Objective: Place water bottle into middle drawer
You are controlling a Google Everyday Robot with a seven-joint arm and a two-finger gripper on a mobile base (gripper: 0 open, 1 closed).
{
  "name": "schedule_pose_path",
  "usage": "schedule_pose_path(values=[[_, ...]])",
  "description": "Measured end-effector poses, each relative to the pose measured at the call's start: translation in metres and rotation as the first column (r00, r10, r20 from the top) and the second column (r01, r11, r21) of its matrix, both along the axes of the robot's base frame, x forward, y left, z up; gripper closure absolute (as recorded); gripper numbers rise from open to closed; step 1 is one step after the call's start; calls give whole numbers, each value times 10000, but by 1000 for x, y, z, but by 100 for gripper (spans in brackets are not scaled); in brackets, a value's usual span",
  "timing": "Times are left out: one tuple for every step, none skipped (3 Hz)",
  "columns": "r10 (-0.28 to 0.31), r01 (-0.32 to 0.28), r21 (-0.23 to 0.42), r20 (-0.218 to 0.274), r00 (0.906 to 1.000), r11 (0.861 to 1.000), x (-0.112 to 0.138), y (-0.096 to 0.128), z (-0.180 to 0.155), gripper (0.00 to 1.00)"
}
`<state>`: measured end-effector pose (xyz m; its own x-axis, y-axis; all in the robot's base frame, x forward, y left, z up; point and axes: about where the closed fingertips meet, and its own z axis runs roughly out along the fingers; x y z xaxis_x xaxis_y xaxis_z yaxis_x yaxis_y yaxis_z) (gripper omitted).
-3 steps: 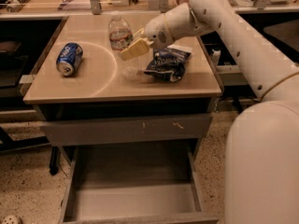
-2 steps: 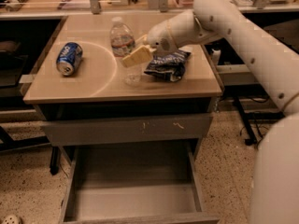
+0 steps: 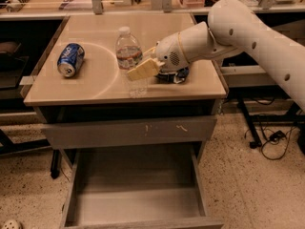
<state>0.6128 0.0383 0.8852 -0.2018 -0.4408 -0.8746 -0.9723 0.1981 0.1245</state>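
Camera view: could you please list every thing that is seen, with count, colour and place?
water bottle: one, clear with white cap, upright near the table's front edge
soda can: one, blue, on its side, table's left part
snack bag: one, dark, on the table behind the gripper
table: one, tan top
upper drawer front: one, grey, scratched, closed
middle drawer: one, grey, pulled open below
cables: several, black, floor at right
arm: one, white, reaching from the right
gripper: one, tan, shut on the water bottle
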Motion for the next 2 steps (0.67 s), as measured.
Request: schedule_pose_path(values=[[-280, 281, 33, -320, 9991, 9996, -27, -6, 2, 100], [-491, 492, -15, -721, 9962, 9988, -52, -11, 1, 100]])
